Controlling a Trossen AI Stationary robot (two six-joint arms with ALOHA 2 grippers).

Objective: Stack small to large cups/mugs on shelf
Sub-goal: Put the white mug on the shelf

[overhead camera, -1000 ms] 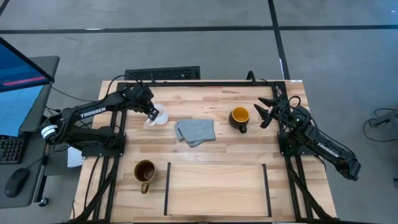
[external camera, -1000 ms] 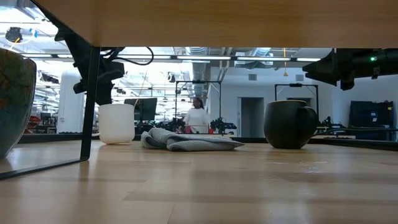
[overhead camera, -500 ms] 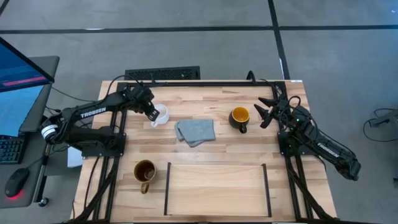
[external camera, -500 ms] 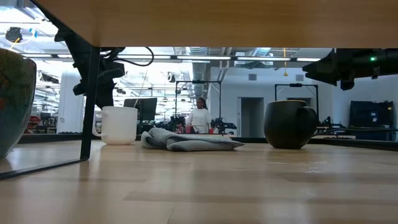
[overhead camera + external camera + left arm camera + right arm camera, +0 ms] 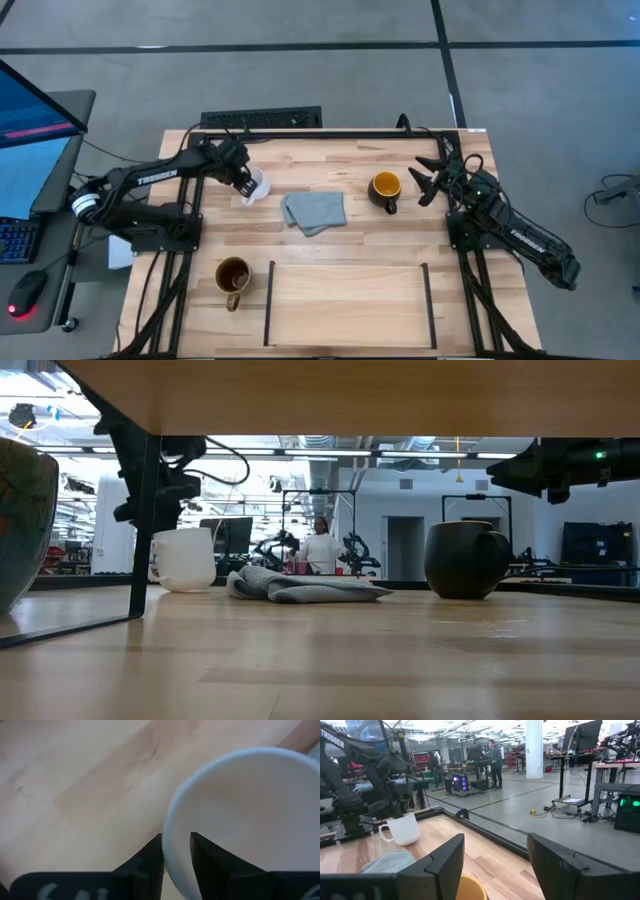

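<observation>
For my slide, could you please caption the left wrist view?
Left gripper straddling the rim of the small white ceramic mug.

Overhead light is even and bright, shadows on the counter [image 5: 330, 250] soft and short. Low view: backlit by ceiling strips, so my arms read as silhouettes, near counter grain blurred. My left wrist view is soft, white mug [image 5: 240, 820] close and defocused, fingers [image 5: 150, 860] dark. Right wrist view sharp in the distance, fingers blurred.

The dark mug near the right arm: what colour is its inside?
Yellow-orange inside the dark mug; the high view shows it best.
</observation>
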